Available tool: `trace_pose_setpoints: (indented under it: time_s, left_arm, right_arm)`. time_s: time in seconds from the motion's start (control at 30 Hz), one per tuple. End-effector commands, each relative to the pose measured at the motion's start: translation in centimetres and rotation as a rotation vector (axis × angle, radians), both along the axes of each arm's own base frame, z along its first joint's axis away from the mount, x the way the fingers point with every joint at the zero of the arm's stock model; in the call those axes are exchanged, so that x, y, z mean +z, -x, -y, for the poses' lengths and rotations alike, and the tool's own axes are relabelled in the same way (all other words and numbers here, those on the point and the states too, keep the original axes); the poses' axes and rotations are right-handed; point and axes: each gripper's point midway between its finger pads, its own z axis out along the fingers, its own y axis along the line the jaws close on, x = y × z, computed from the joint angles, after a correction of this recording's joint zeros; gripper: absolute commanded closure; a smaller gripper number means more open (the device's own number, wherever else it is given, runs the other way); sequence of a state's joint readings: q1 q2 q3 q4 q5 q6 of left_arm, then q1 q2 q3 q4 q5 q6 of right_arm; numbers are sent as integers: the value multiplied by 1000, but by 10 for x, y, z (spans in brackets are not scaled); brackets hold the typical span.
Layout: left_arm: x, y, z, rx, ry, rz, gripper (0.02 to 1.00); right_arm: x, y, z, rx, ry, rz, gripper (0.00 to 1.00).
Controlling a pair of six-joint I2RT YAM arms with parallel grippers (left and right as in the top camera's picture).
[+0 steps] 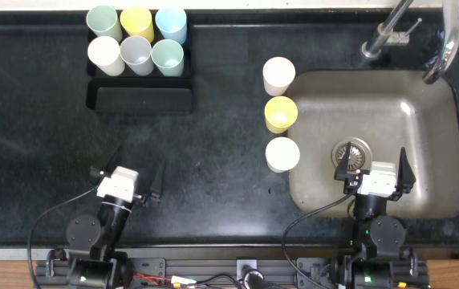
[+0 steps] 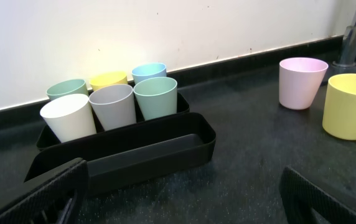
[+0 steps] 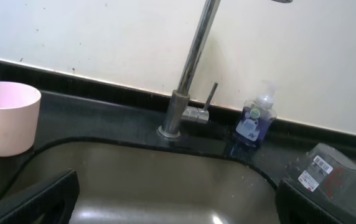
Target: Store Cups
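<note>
A black tray (image 1: 91, 95) stands at the back left with several pastel cups (image 1: 136, 40) in two rows; its front compartment (image 2: 144, 149) holds nothing. A pink cup (image 1: 278, 75), a yellow cup (image 1: 281, 113) and a white cup (image 1: 282, 154) stand upright in a line on the counter along the sink's left rim. My left gripper (image 1: 133, 170) is open over bare counter, well in front of the tray. My right gripper (image 1: 373, 159) is open above the sink basin, to the right of the white cup. The pink cup (image 2: 302, 82) and the yellow cup (image 2: 351, 106) also appear in the left wrist view.
The steel sink (image 1: 422, 120) takes up the right side, with a faucet (image 3: 187, 81) and a blue soap bottle (image 3: 256, 121) behind it. A clear plastic item (image 3: 321, 168) lies on the counter at the sink's far right. Dark counter lies open between tray and cups.
</note>
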State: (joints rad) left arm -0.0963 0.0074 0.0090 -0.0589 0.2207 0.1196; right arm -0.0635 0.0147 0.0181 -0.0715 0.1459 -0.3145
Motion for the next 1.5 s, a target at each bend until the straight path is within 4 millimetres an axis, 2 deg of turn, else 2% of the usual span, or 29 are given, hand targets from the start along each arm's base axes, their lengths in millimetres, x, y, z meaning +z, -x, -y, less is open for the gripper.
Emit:
trace_pose_setpoints:
  time_s: [0.03, 1.5]
  left_arm:
    - [0, 0, 0, 1, -4, 3, 18]
    - [0, -1, -3, 15, -5, 3, 20]
  right_arm:
    - [-3, 0, 0, -2, 0, 3, 3]
    - [-3, 0, 0, -2, 0, 3, 3]
